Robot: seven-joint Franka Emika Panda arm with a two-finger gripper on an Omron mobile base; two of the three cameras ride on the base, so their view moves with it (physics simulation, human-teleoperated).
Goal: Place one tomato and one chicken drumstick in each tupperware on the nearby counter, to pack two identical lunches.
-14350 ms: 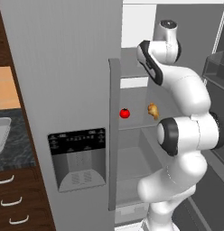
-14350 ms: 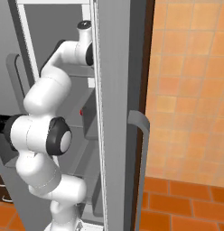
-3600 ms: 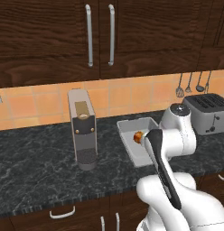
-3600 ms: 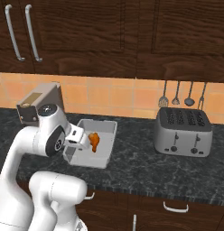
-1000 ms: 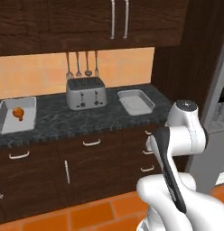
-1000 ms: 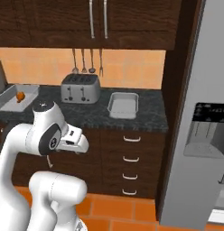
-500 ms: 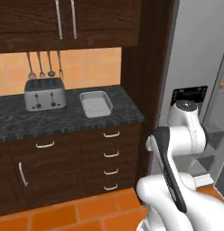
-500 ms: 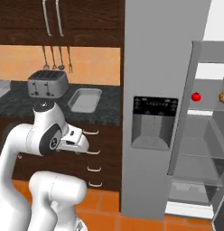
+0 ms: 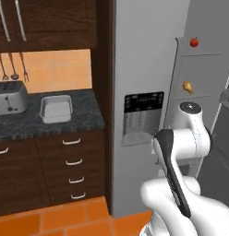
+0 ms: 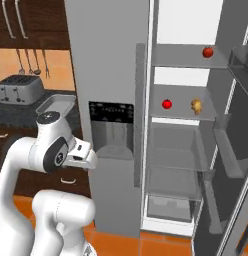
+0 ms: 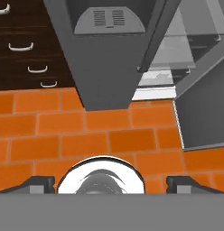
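One empty light-grey tupperware [image 9: 55, 108] sits on the black counter [image 9: 24, 128] next to the fridge, and shows again behind my arm [image 10: 55, 104]. Inside the open fridge, a red tomato [image 10: 167, 104] and a chicken drumstick [image 10: 196, 105] lie on the middle shelf. Another tomato [image 10: 208, 52] rests on the shelf above. The left base view shows that upper tomato [image 9: 194, 42] and the drumstick [image 9: 187, 86]. My gripper [image 11: 111, 182] points down at the orange tile floor. It is open and holds nothing, far from the food.
A silver toaster [image 9: 10, 99] stands left of the tupperware, with utensils hanging on the wall above it. The closed fridge door with its dispenser [image 10: 112, 125] faces me. The right fridge door [image 10: 231, 150] stands swung open. Dark drawers [image 9: 72, 163] sit under the counter.
The whole view has swung right along the counter to the fridge, so the base has moved. The open fridge shelves now face the cameras. The gripper stays open.
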